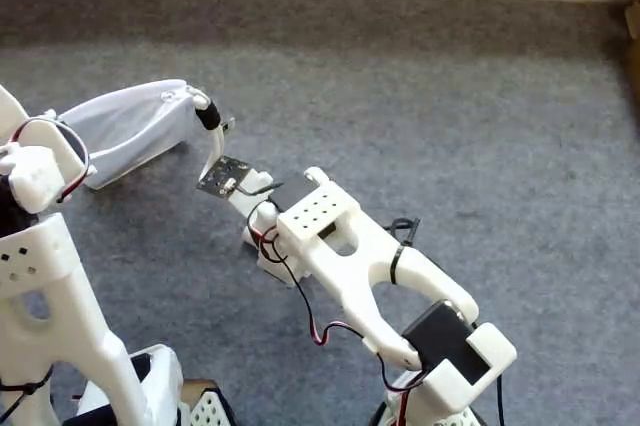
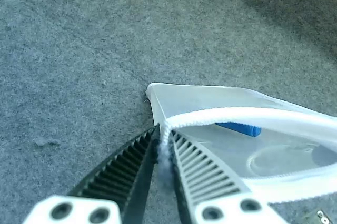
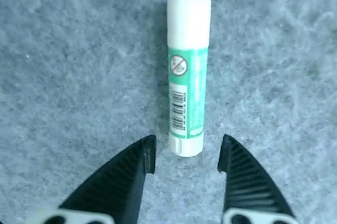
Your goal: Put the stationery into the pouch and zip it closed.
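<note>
Left wrist view: tool (image 2: pixel 164 133) on pouch (image 2: pixel 210 100)

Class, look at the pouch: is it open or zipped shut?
Open. The left gripper pinches one zipper edge of the pouch; both edges gape apart, with a blue pen inside.

My left gripper (image 2: pixel 164 134) is pinched tight on the pouch (image 2: pixel 221 100) rim — my right gripper (image 3: pixel 187 142) hangs spread wide, pointing down.

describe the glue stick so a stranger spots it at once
On the grey carpet, look just past the open black jaws of the right gripper. A white glue stick with a green label lies there loose, while the blue pen sits inside the translucent white pouch.
</note>
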Controlling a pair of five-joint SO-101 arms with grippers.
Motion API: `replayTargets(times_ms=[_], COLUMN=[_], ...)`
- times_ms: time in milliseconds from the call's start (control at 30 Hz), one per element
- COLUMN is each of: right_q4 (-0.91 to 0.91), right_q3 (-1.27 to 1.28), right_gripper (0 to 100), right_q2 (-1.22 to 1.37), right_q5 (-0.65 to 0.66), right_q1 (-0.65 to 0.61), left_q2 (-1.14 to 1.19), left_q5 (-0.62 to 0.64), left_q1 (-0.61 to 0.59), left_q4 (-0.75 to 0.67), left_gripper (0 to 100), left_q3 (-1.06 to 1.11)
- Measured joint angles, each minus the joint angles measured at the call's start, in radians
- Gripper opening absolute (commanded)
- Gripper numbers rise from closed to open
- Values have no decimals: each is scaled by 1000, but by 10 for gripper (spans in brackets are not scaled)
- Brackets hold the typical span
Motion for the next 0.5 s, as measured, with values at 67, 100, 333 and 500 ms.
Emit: replayTargets(times_ms=[67,100,333,500], right_q4=[0,0,-204,-313], right_q3=[0,0,9,55], right_gripper=[191,191,191,191], right_q2=[0,0,0,0], right_q5=[-11,-14,-18,-18], right_q1=[0,0,-28,-34], left_q2=[0,0,0,0], left_q5=[0,0,0,0], left_q1=[0,0,0,0], left_q4=[-2,-2,-2,-2], left_gripper=[7,7,7,7], left_q3=[0,0,0,0])
